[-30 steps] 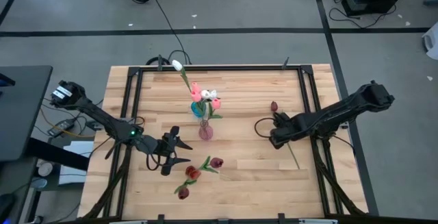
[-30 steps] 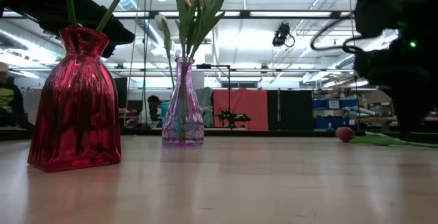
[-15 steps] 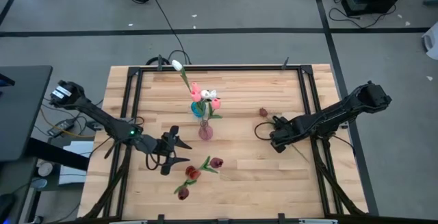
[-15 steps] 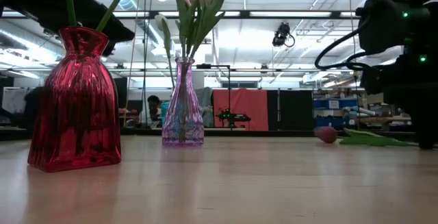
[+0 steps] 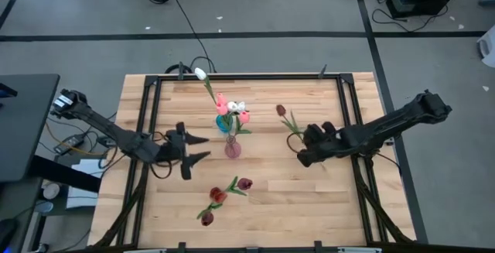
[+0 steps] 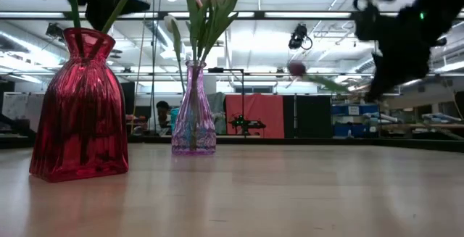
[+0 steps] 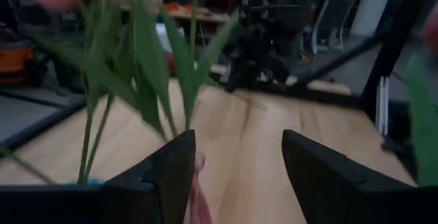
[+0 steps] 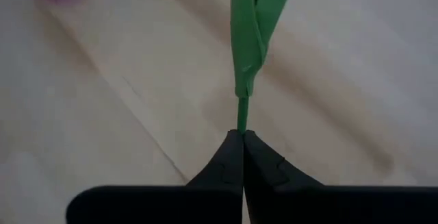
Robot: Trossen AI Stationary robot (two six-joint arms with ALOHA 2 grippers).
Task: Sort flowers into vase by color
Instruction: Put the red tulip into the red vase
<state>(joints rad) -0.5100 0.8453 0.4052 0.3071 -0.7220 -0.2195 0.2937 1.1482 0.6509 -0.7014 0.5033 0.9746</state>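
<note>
Overhead, a wooden table [image 5: 263,199] fills the middle of the frame. At centre left, the left gripper [image 5: 192,146] hangs with its fingers spread apart, holding nothing. Just right of it stands a pink vase [image 5: 232,148], with pink and white flowers [image 5: 232,110] above it. Three maroon tulips [image 5: 224,195] lie at lower centre. At centre right, the right gripper [image 5: 298,146] is clamped on the green stem of a maroon tulip [image 5: 281,111], lifted off the table.
</note>
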